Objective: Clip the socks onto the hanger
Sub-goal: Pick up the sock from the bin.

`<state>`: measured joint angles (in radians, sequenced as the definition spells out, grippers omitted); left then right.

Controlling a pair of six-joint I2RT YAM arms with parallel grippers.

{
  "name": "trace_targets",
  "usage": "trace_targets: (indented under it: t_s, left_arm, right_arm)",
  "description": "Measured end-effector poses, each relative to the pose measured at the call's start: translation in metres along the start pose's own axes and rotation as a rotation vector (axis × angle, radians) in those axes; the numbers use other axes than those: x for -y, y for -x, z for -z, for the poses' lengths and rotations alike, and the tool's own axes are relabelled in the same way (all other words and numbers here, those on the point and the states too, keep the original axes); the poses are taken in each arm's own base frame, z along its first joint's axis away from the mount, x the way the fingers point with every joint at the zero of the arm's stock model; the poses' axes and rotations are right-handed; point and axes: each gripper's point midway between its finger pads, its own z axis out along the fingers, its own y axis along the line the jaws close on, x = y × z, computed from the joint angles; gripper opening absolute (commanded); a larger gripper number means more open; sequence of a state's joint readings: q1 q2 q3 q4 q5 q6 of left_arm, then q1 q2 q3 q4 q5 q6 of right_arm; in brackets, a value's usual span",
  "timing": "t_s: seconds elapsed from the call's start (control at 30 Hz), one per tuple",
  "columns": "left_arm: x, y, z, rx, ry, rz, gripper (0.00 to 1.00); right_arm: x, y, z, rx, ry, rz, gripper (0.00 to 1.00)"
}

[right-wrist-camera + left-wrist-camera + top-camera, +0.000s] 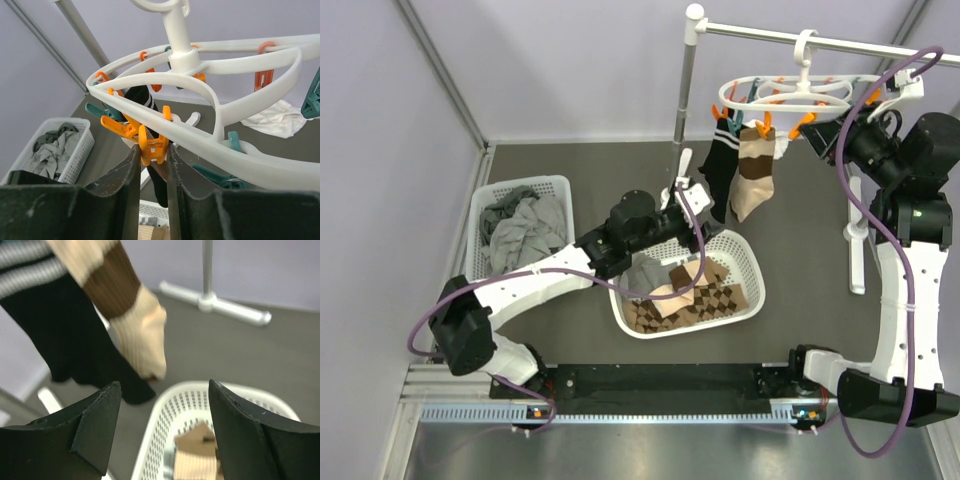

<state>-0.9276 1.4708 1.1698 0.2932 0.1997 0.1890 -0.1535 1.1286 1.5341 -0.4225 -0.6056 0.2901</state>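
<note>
Right gripper (pixel 152 152) is squeezing an orange peg (pixel 150 140) on the edge of the white hanger (pixel 265 167). A black sock (pixel 720 178) and a tan sock with brown bands (pixel 753 175) hang side by side, clipped under the hanger. Left gripper (pixel 162 425) is wide open and holds nothing. It sits below the hanger, close to the two socks and above a white basket (pixel 150 440).
</note>
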Motion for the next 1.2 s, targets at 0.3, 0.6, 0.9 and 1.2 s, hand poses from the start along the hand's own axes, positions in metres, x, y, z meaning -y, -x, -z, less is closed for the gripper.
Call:
trace_targets:
  t_s: [0.3,0.6,0.9,1.2]
  left_arm:
    - [0.023,-0.099,0.038,-0.343,-0.014,0.101,0.74]
    - [0.035,-0.165,0.050,-0.622,-0.019,0.179,0.56]
    - [0.045,-0.204,0.032,-0.781,-0.020,0.168,0.46]
    - [0.040,-0.232,0.002,-0.867,0.024,0.129,0.36]
  right_arm:
    - [0.002,-0.001,-0.001,-0.003,-0.003,-0.002,0.00]
    - [0.004,-0.003,-0.003,-0.007,-0.005,-0.006,0.00]
    - [0.010,-0.009,-0.006,-0.012,-0.019,-0.011,0.00]
    - [0.013,-0.012,-0.008,-0.009,-0.025,-0.009,0.00]
